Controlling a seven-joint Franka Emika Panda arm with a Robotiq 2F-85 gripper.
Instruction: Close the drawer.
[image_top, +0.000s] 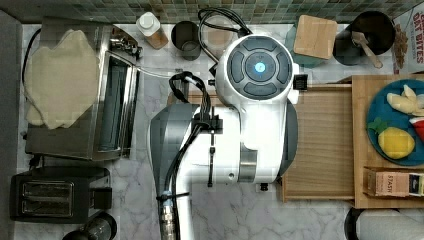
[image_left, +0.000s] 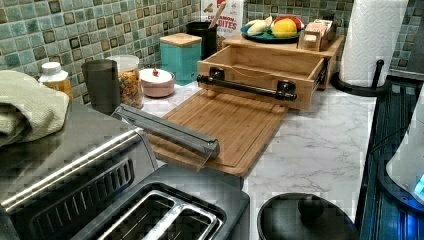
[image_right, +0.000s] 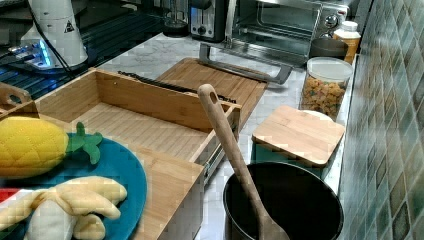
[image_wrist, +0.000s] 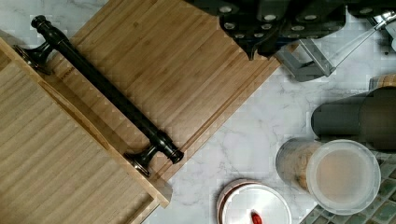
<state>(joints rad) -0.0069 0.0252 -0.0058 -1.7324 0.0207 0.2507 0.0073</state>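
Gripper (image_wrist: 261, 32) is seen in the wrist view as dark hardware hanging over the cutting board (image_wrist: 177, 60); whether it is open or closed cannot be told. No contact with anything is seen, and it is held apart from the black bar handle (image_wrist: 102, 93). The drawer (image_wrist: 46, 154) is pulled open in its wooden stand (image_top: 361, 125), with its handle end hanging over the cutting board's edge, as seen in the left view (image_left: 260, 65). The drawer interior is seen bare in the right view (image_right: 135, 125). In the top view the drawer (image_top: 320, 145) is partly covered at the top view's left by the white arm (image_top: 240, 115). A blue plate (image_top: 385, 110) is carried on top of the stand. A lidded jar (image_wrist: 341, 175) is set on the marble counter (image_wrist: 261, 126) near the board's corner.
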